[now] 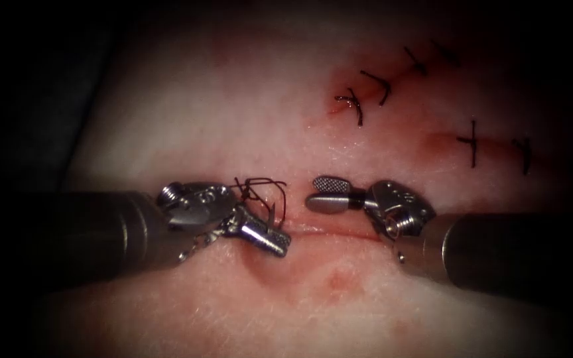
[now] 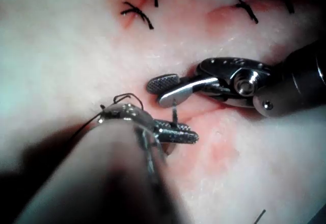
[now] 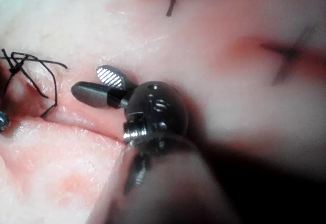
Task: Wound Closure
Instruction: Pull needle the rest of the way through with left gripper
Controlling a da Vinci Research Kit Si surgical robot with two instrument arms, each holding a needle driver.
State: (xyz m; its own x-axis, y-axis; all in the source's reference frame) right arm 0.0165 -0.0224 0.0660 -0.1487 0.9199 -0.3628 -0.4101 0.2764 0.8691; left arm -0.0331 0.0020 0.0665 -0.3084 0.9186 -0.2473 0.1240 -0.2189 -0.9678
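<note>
In the endoscope view, my left tool (image 1: 274, 240) lies on the cut (image 1: 339, 230), jaws closed, apparently pinching the needle, with thread (image 1: 260, 192) looped just above it. My right tool (image 1: 326, 193) is parted and holding nothing. The left wrist view shows a short dark piece (image 2: 174, 113) rising from the left jaws; I cannot tell whether it is needle. The right wrist view shows parted right jaws beside tangled thread (image 3: 30, 71).

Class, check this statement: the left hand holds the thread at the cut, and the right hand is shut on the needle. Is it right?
No. The right hand is open and holds nothing, as the endoscope view shows. The rest seems wrong too: the left hand apparently holds the needle at the cut.
</note>
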